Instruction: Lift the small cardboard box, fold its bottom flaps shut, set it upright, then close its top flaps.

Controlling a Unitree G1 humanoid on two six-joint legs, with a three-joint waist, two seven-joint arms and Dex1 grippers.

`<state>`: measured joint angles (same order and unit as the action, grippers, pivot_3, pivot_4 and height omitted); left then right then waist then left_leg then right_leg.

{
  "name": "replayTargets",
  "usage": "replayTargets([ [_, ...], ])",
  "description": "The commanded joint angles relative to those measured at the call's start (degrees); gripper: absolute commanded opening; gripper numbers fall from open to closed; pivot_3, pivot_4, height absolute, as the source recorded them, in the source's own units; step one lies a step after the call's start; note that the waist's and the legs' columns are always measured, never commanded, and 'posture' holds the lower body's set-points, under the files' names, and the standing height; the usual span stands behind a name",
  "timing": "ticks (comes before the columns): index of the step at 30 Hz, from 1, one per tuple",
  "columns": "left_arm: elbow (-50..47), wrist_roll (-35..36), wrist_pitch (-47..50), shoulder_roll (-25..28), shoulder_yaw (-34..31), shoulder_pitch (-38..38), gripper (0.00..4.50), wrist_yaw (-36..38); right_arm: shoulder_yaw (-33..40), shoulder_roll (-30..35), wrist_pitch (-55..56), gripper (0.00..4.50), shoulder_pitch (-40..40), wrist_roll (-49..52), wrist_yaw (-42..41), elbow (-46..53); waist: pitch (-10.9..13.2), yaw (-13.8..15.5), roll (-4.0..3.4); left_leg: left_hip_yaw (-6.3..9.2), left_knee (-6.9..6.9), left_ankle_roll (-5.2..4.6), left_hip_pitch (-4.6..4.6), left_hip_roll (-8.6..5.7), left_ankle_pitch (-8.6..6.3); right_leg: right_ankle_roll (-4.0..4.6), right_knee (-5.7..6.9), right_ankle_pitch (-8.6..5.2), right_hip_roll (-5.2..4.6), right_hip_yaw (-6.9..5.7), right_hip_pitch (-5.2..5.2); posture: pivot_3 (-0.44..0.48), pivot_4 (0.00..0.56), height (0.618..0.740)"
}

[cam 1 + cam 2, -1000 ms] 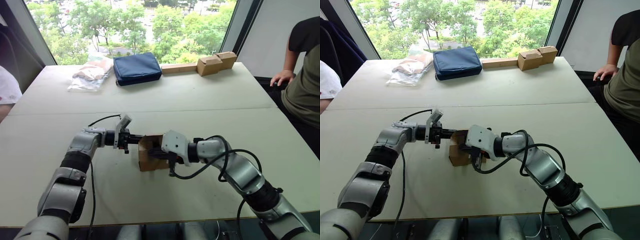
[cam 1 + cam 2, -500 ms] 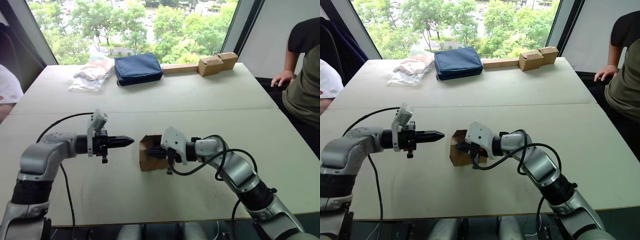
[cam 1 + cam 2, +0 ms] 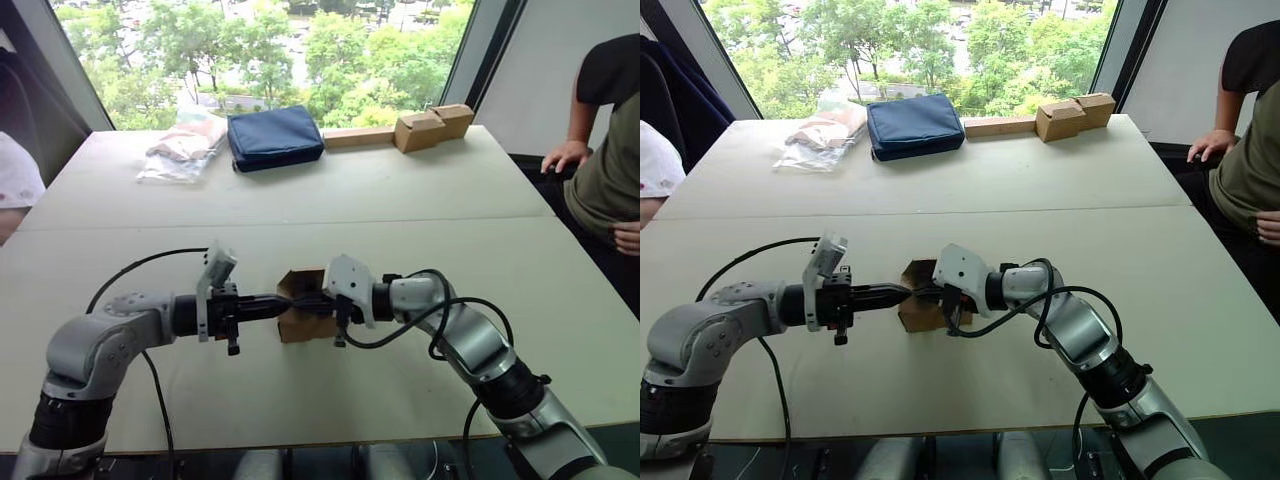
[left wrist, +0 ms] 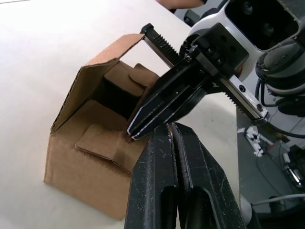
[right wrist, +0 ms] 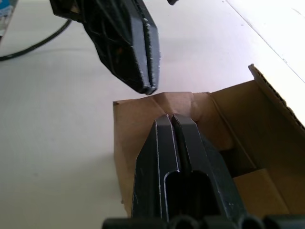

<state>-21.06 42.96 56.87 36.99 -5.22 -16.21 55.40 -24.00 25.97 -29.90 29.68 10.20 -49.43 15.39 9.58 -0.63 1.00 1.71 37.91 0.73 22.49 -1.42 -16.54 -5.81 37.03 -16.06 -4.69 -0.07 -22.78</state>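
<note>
The small cardboard box (image 3: pixel 300 322) rests on the table's near half, its open end facing up. One flap (image 4: pixel 114 50) stands raised and another flap (image 4: pixel 101 143) lies folded inward. I cannot tell whether these are the bottom flaps or the top flaps. My left gripper (image 4: pixel 169 126) is shut, its tip at the box's open edge. My right gripper (image 4: pixel 131 135) is also shut and reaches across the opening from the other side, its tip touching the inner flap. The two tips nearly meet, with no cardboard between either pair of fingers.
At the table's far side lie a navy pouch (image 3: pixel 274 136), a clear plastic bag (image 3: pixel 183 148) and a pair of tan boxes on a long cardboard strip (image 3: pixel 432 125). A person (image 3: pixel 605 150) sits at the right edge, and a white sleeve (image 3: pixel 15 180) shows at the left.
My left gripper, drawn back to the left half a second ago, has come right again to the box's open end. The right gripper stays at the box. A person's second hand appeared at right.
</note>
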Motion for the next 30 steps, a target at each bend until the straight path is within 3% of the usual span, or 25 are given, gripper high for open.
replayTargets([
  [1, -0.2, -1.9, -3.1, 0.9, 2.3, 0.5, 0.06, 0.1, 0.9, -0.1, 1.1, 0.00, 0.3, -0.5, 0.2, 0.8, 0.0, 0.0, 0.00, 0.00, 0.00, 0.00, 0.00, 0.00, 0.00, 0.00, -0.01, 0.00, 0.00, 0.00, 0.00, 0.000, 0.150, 0.740],
  [8, 1.9, -4.9, -6.9, 1.3, 6.1, 0.8, 0.06, 0.1, 3.5, 0.1, -0.6, 0.00, 0.9, 1.1, 0.6, 3.8, 0.0, 0.0, 0.00, 0.00, 0.00, 0.00, 0.00, 0.01, 0.00, 0.01, -0.01, 0.00, 0.00, 0.01, -0.01, 0.000, 0.150, 0.740],
  [13, 3.1, -5.8, -8.3, 1.4, 7.9, 0.0, 0.06, 0.6, 12.7, 2.5, -9.8, 0.00, 3.5, 12.4, -2.4, 11.4, 0.0, 0.1, -0.01, 0.00, 0.00, 0.00, 0.00, 0.00, 0.00, 0.01, -0.05, 0.00, -0.06, 0.00, 0.02, 0.000, 0.150, 0.740],
  [17, 3.8, -5.5, -8.6, 1.3, 7.9, -0.5, 0.06, 0.9, 17.9, 1.2, -12.3, 0.00, 8.0, 16.0, 0.5, 8.8, 0.0, 0.0, -0.02, 0.02, -0.03, -0.01, -0.01, 0.02, -0.01, 0.01, -0.06, 0.00, -0.06, 0.00, 0.02, 0.000, 0.150, 0.740],
  [22, 3.7, -5.2, -8.6, 1.5, 8.0, -0.9, 0.06, 0.8, 8.0, 2.8, -3.2, 0.00, 12.2, 0.4, 5.5, -3.3, 0.0, -0.2, -0.04, -0.01, -0.10, -0.01, -0.01, 0.01, -0.01, 0.03, -0.06, -0.01, -0.06, 0.01, -0.02, 0.000, 0.150, 0.740],
  [27, 2.5, -4.3, -8.1, 1.9, 7.4, -0.8, 0.06, 0.5, 3.7, 2.0, -0.4, 0.00, 11.5, -3.9, 5.3, -6.1, 0.0, -0.1, -0.05, -0.03, -0.10, 0.02, 0.04, 0.00, 0.01, 0.02, -0.05, 0.00, -0.06, 0.01, -0.09, 0.000, 0.150, 0.740],
  [30, 1.9, -4.1, -7.9, 2.2, 7.1, -0.5, 0.06, 0.4, 3.2, 2.5, -0.8, 0.00, 9.1, -2.3, 2.7, -2.9, 0.0, -0.1, -0.05, -0.03, -0.10, 0.03, 0.03, 0.00, 0.02, 0.02, -0.05, 0.00, -0.05, 0.00, -0.07, 0.000, 0.150, 0.740],
])
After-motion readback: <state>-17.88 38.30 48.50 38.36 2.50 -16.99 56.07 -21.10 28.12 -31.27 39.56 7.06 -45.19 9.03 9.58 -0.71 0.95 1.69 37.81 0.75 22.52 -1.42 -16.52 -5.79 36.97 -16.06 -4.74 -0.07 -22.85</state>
